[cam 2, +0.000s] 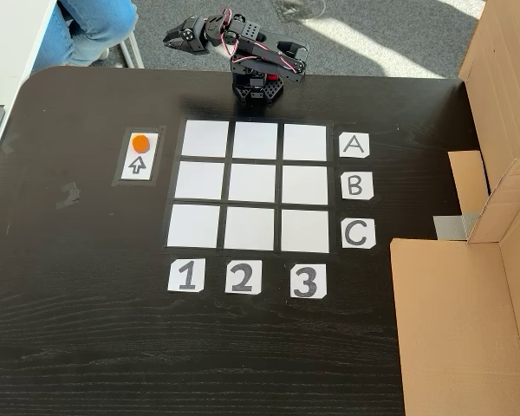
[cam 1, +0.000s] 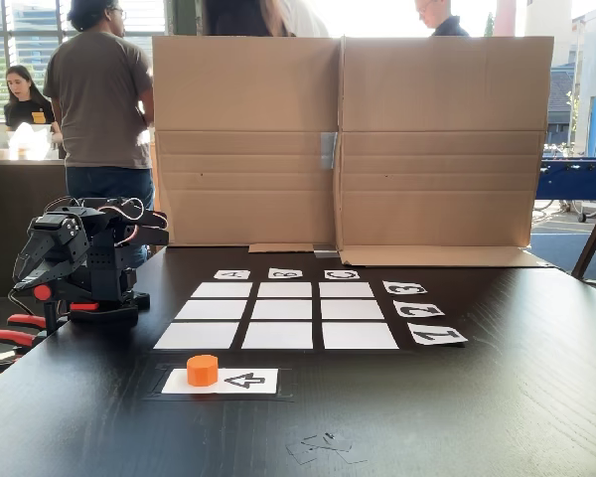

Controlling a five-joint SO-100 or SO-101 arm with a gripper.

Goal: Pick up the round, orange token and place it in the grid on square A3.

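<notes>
The round, orange token [cam 1: 203, 370] [cam 2: 140, 143] stands on one end of a white arrow card beside the grid [cam 1: 277, 311] [cam 2: 252, 185]. Square A3 is the bare white corner cell [cam 1: 222, 290] [cam 2: 305, 141] in line with the "A" and "3" labels. The black arm [cam 1: 79, 260] sits folded at the table's edge next to the A row. Its gripper [cam 2: 172, 37] hangs off the table edge, well away from the token. The fingers look shut with nothing between them.
A tall cardboard wall [cam 1: 348, 139] [cam 2: 503, 173] lines the side of the table past the 3 column. Red clamp handles [cam 1: 10, 336] hold the arm's base. People stand behind the table [cam 1: 99, 89]. Label cards [cam 2: 354, 188] edge the grid.
</notes>
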